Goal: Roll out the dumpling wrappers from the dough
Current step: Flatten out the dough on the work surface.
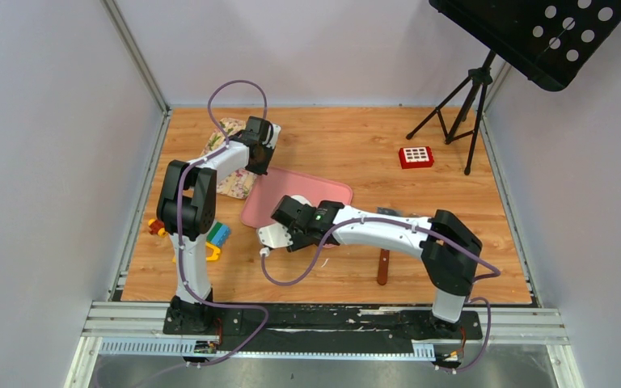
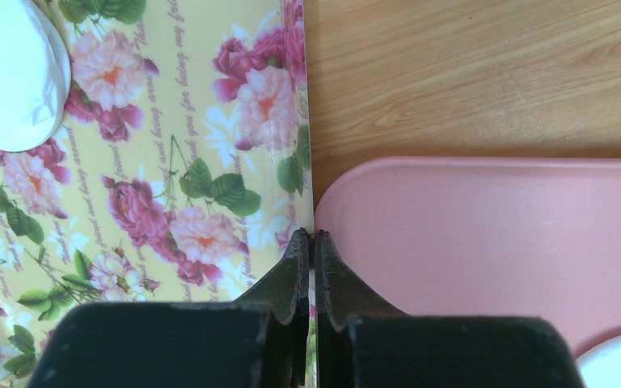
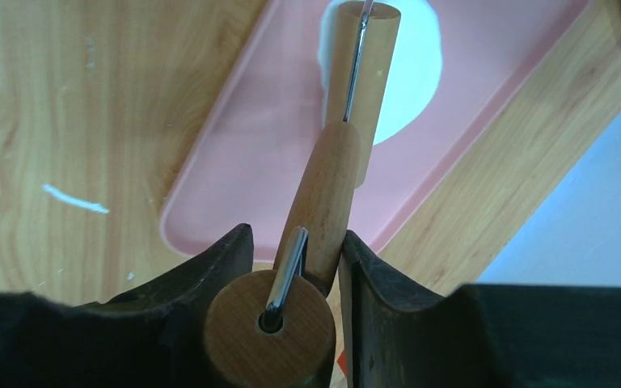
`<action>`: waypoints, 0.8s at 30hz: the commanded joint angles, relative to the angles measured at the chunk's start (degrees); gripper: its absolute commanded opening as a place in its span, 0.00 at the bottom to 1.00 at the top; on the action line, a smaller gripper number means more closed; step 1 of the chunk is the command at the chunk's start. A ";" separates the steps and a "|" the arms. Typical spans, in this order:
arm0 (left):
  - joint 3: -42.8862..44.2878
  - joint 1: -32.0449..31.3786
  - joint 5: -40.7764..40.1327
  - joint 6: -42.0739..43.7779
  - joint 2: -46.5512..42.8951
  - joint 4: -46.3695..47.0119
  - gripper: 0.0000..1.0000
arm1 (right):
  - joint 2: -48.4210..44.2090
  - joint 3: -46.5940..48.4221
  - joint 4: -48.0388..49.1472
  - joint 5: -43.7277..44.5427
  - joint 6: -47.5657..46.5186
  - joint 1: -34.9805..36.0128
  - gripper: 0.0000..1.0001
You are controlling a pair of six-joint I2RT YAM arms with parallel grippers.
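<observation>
A flattened white sheet of dough (image 3: 411, 77) lies on the pink tray (image 3: 242, 162), also seen from above (image 1: 301, 200). My right gripper (image 3: 295, 238) is shut on the handle of a wooden rolling pin (image 3: 327, 190), whose far roller rests on the dough. In the top view this gripper (image 1: 291, 214) is at the tray's front left. My left gripper (image 2: 313, 236) is shut on the rim of the pink tray, right beside a floral board. A round white dumpling wrapper (image 2: 8, 73) lies on the board. The dough's edge shows at the lower right (image 2: 618, 364).
A red block with white buttons (image 1: 416, 156) and a music stand's tripod (image 1: 461, 113) stand at the back right. Coloured toy blocks (image 1: 214, 237) lie by the left arm. A brown-handled scraper (image 1: 383, 267) lies under the right arm. The floral board (image 1: 230, 174) is left of the tray.
</observation>
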 commanded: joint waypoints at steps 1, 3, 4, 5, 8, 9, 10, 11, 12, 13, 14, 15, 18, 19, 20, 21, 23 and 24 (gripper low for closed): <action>-2.09 0.05 0.26 -0.37 1.26 -2.85 0.00 | 2.95 -3.69 -21.62 -18.50 4.08 1.54 0.00; -2.08 0.08 0.26 -0.39 1.21 -2.82 0.00 | 1.93 -3.67 -21.65 -18.08 4.28 1.55 0.00; -2.13 0.10 0.26 -0.37 1.26 -2.84 0.00 | 1.51 -3.66 -21.60 -17.79 4.42 1.57 0.00; -2.10 0.12 0.26 -0.37 1.18 -2.81 0.00 | 0.91 -3.43 -21.56 -17.38 4.65 1.54 0.00; -2.15 0.05 0.18 -0.37 1.13 -2.80 0.00 | -2.81 -1.66 -22.14 -16.22 4.73 1.50 0.00; -2.12 0.05 0.17 -0.37 1.15 -2.79 0.00 | -4.36 -0.11 -22.29 -15.91 4.48 1.27 0.00; -2.21 0.00 0.24 -0.44 1.11 -2.74 0.00 | -6.11 1.47 -22.52 -15.77 4.22 0.87 0.00; -2.29 0.05 0.26 -0.39 1.04 -2.72 0.00 | -7.67 3.25 -22.56 -15.52 3.95 0.17 0.00; -2.29 0.00 0.19 -0.40 1.09 -2.72 0.00 | -8.85 5.20 -22.39 -15.15 3.80 -1.01 0.00; -2.31 -0.01 0.11 -0.37 1.07 -2.72 0.00 | -9.75 7.46 -21.83 -14.01 3.96 -2.30 0.00; -2.29 -0.01 0.09 -0.37 0.98 -2.69 0.00 | -10.26 9.47 -20.95 -12.01 4.33 -3.61 0.00; -2.35 -0.01 0.03 -0.41 1.00 -2.64 0.00 | -10.50 11.35 -19.81 -10.83 4.80 -4.98 0.00; -2.37 -0.01 0.00 -0.46 0.97 -2.63 0.00 | -10.63 13.46 -13.83 -6.72 5.77 -8.06 0.00; -2.40 -0.01 0.00 -0.46 0.98 -2.63 0.00 | -10.09 13.43 -11.96 -5.65 5.80 -8.65 0.00; -2.36 -0.01 -0.01 -0.45 0.99 -2.63 0.00 | -9.55 13.14 -9.58 -3.69 6.37 -8.90 0.00; -2.39 -0.08 0.00 -0.46 0.95 -2.63 0.00 | -8.83 12.67 -7.03 -2.17 6.63 -8.96 0.00; -2.39 -0.10 -0.05 -0.46 1.00 -2.63 0.00 | -7.06 12.30 -2.90 -0.29 7.60 -8.96 0.00; -2.40 -0.10 -0.04 -0.46 1.00 -2.63 0.00 | -6.02 12.51 -0.67 0.26 8.06 -9.00 0.00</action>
